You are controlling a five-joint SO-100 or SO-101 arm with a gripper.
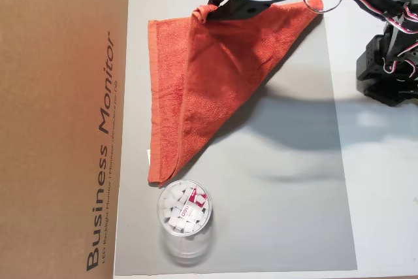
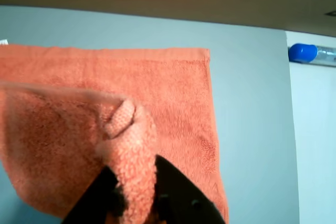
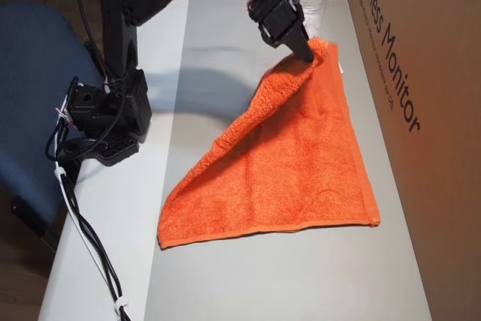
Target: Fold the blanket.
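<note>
While closed, gripper pinching blanket corner, lifted

The orange-red terry blanket lies folded diagonally into a triangle on the grey mat, one corner lifted.

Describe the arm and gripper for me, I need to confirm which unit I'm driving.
The arm is built from black blocky plastic segments and servo housings, standing on a black base. Loose cables in red, white and black loop along the joints, and a black cable trails from the base along the table edge. The gripper has black fingers that taper toward their tips. No readable markings show on it.
</note>
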